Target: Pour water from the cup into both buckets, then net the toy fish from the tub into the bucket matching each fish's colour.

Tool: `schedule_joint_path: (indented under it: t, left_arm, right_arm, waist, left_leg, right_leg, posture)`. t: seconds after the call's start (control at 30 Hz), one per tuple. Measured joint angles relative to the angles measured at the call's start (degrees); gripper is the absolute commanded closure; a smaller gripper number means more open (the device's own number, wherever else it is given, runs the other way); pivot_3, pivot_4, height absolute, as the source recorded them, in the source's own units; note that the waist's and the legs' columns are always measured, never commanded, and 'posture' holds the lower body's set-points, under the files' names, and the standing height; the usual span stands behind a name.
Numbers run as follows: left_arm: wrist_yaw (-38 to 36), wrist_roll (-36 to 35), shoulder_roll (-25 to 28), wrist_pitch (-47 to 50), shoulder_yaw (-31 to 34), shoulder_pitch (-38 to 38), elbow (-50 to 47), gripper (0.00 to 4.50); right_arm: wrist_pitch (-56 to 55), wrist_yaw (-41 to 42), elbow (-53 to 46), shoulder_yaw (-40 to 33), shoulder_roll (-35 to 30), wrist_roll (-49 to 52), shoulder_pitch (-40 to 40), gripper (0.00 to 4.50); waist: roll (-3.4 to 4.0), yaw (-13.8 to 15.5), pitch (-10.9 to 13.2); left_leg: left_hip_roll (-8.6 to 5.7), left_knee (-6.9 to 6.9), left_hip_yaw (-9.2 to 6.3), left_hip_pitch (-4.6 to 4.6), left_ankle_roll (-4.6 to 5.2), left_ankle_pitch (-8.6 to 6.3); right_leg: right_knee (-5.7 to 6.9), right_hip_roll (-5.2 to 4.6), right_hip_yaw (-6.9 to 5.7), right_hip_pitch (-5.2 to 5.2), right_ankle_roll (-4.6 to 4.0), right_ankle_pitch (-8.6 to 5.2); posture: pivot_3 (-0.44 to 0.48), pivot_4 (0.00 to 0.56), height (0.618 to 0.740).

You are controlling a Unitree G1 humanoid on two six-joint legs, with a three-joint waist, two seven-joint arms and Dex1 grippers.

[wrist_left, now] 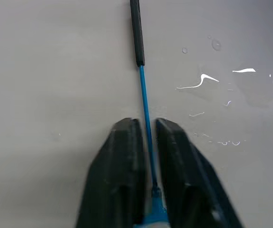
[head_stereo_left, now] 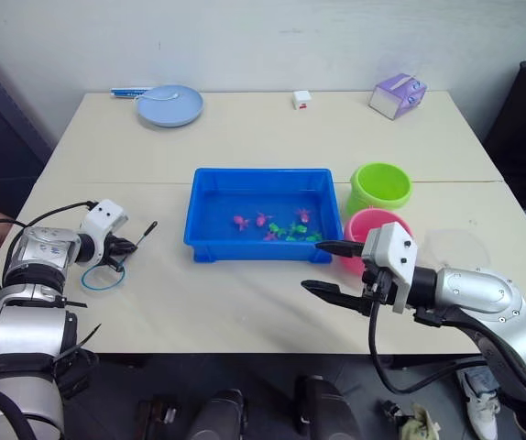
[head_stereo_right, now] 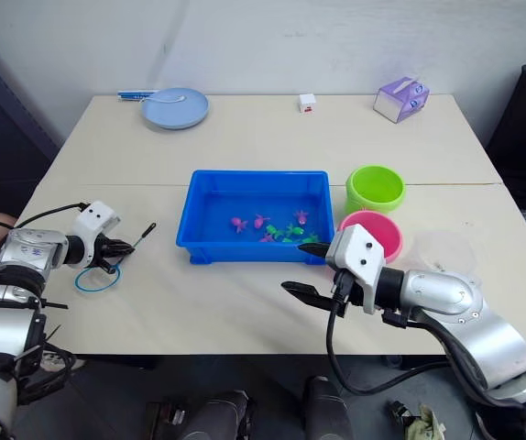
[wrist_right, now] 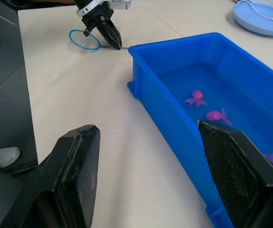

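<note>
While the table (head_stereo_left: 245, 137) carries everything, the blue tub (head_stereo_left: 261, 181) sits at its middle with water and several toy fish (head_stereo_left: 263, 220), pink and green, lying toward its near side. Just beside the tub's right end stand the green bucket (head_stereo_left: 380, 185) and, nearer the robot, the pink bucket (head_stereo_left: 373, 223). A faint clear cup (head_stereo_right: 444, 249) appears to stand to the right of the pink bucket. The right gripper (head_stereo_left: 329, 266) hovers over the table in front of the tub's near right corner, fingers spread wide apart. Left of the tub, the left gripper (wrist_left: 148, 156) is closing on the net (head_stereo_left: 104, 276), whose hoop lies flat on the table.
</note>
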Motion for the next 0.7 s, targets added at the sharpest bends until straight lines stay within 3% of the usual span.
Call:
schedule_joint_path:
  t: [0.13,0.23,0.3,0.43,0.53,0.7]
  left_arm:
    - [-5.32,-0.8,1.02,-0.02,1.25,-0.35,-0.96,4.45]
    - [-13.42,-3.72,2.61,2.41,2.82,-1.69,-8.84,4.45]
    - [-20.58,-7.68,4.29,5.65,3.6,-0.93,-20.89,4.45]
    - [-33.0,-16.61,6.24,14.11,1.31,6.53,-54.43,4.45]
    - [-33.82,-18.56,3.11,16.87,-3.12,8.22,-66.6,4.45]
    - [-32.03,-17.33,-1.37,15.36,-8.34,7.5,-72.33,4.45]
  right_arm:
    - [0.04,0.98,-0.09,-0.16,-1.35,1.07,-0.08,0.0]
    - [0.34,1.8,0.02,-0.98,-1.98,2.12,-1.25,0.0]
    - [0.66,2.28,0.19,-2.02,-2.46,3.05,-2.68,0.0]
    - [1.23,4.31,1.69,-2.77,-4.19,4.35,-4.61,0.0]
    - [1.74,5.5,2.77,-2.96,-4.71,5.63,-6.58,0.0]
    - [3.84,6.56,3.4,-2.65,-5.63,6.9,-7.9,0.0]
  waist:
    - [-0.13,0.06,0.08]
    - [-0.45,0.22,0.26]
    - [-0.48,0.2,0.29]
    - [-0.29,-0.05,0.29]
    - [-0.29,0.05,0.3]
    - [-0.29,0.11,0.3]
  left_leg:
    - [-0.02,0.06,-0.03,-0.17,0.01,-0.01]
    - [-0.02,0.23,-0.19,-0.41,0.01,-0.01]
    - [-0.06,0.22,-0.25,-0.44,0.02,-0.02]
    - [-0.04,0.12,-0.25,-0.36,0.15,-0.12]
    - [0.01,0.16,-0.26,-0.36,0.15,-0.13]
    - [0.05,0.17,-0.24,-0.31,0.1,-0.14]
  right_leg:
    - [-0.02,-0.01,-0.05,-0.1,0.0,0.0]
    - [-0.03,-0.06,-0.07,-0.2,0.0,0.01]
    - [-0.11,-0.15,-0.04,-0.16,0.0,0.02]
    - [-0.47,-0.15,0.0,0.02,0.05,0.04]
    - [-0.49,-0.07,-0.03,0.03,0.06,0.05]
    - [-0.51,-0.02,-0.01,0.03,0.06,0.04]
  posture:
    - [0.0,0.15,0.74]
    - [0.0,0.15,0.74]
    - [0.0,0.15,0.74]
    - [0.0,0.15,0.74]
    - [0.0,0.15,0.74]
    - [0.0,0.15,0.74]
